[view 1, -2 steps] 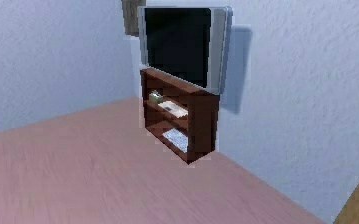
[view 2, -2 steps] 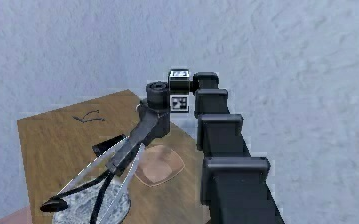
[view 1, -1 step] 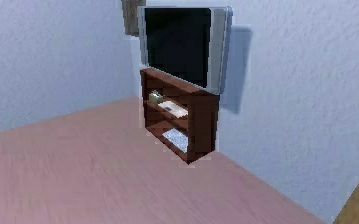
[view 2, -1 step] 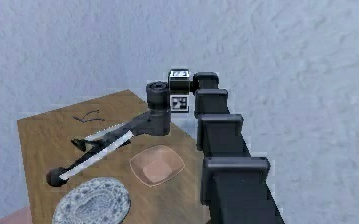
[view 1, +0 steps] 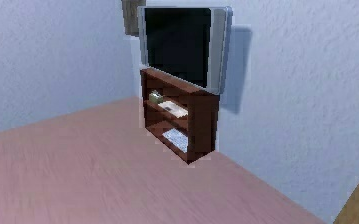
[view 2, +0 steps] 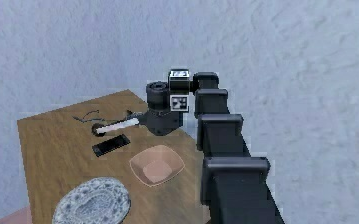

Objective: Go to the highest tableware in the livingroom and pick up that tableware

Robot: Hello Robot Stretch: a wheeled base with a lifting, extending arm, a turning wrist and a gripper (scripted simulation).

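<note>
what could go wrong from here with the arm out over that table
1. The jaws sit amid a white stick-like thing and a flat black slab, not at the pink bowl or patterned plate, so they might grab or knock the wrong item.
2. The arm runs close beside the bowl; a sideways move could shove it across the wooden table.

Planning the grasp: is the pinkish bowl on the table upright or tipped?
Upright: the bowl sits on the wooden table with its opening facing up.
</note>
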